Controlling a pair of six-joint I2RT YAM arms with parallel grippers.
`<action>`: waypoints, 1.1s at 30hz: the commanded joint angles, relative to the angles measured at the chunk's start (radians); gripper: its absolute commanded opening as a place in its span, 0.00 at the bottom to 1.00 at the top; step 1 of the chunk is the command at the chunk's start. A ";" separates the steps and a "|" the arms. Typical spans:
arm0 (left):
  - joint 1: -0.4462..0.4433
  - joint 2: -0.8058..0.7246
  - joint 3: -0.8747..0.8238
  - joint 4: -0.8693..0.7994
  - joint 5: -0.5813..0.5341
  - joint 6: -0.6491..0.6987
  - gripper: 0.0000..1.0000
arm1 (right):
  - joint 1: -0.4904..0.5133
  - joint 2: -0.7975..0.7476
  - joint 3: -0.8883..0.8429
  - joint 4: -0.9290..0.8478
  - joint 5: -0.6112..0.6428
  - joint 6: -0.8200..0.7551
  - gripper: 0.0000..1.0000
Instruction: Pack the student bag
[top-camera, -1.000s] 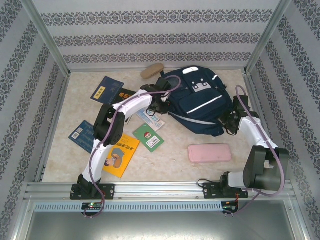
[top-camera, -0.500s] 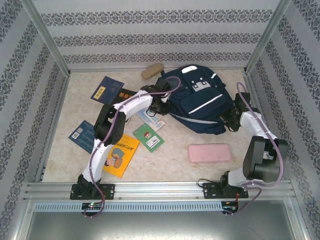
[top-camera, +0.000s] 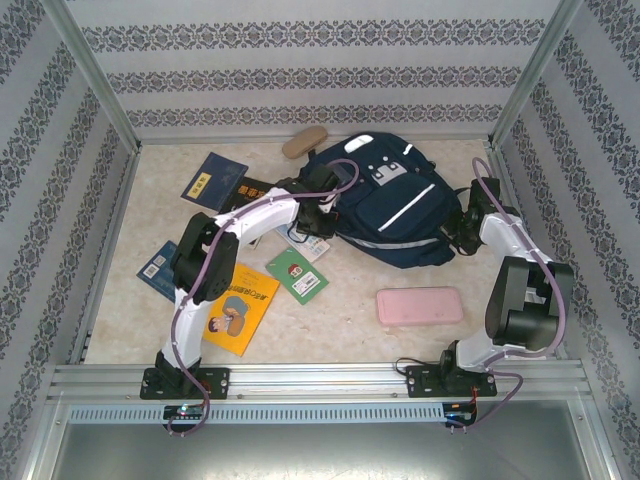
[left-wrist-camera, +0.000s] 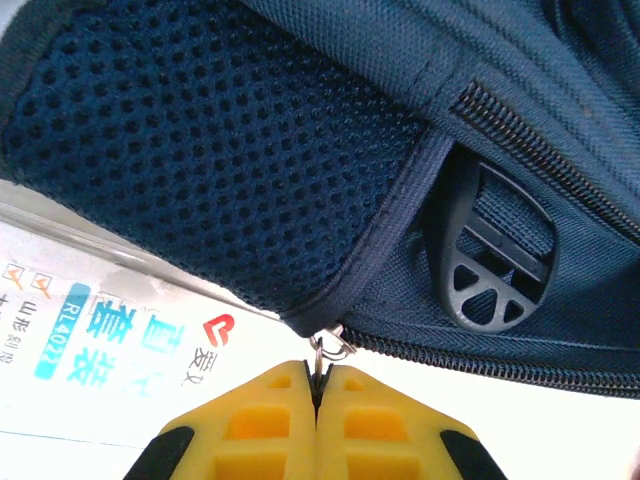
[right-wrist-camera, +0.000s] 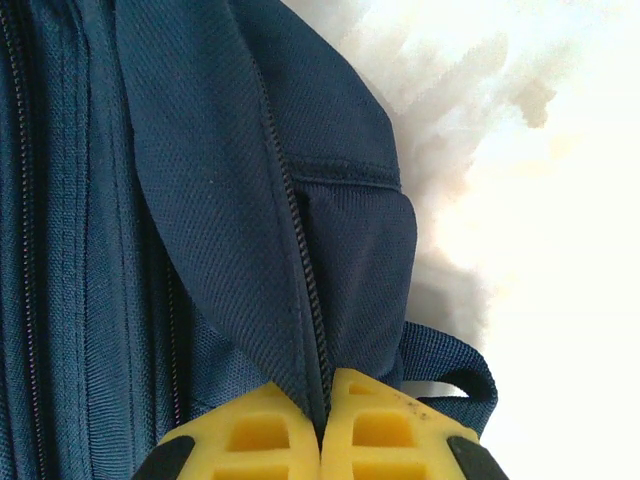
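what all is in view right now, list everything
student bag: one, navy, far middle
flat case: one, pink, near right
oblong case: one, tan, far edge
far book: one, blue, far left
black book: one, black, beside it
left book: one, blue, left edge
yellow book: one, yellow, near left
green booklet: one, green, middle
white booklet: one, white, beside the bag
left fingers: one pair, yellow, shut on zip pull
right fingers: one pair, yellow, shut on bag's right side
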 joint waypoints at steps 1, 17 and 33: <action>0.008 0.013 0.042 -0.047 -0.055 -0.020 0.00 | -0.024 -0.036 0.019 0.057 0.098 0.012 0.00; 0.034 0.433 0.655 -0.206 -0.149 0.009 0.00 | 0.230 -0.294 -0.233 0.089 -0.062 0.147 0.00; 0.091 0.355 0.721 -0.193 -0.123 0.067 0.49 | 0.739 -0.042 -0.031 0.215 0.001 0.270 0.26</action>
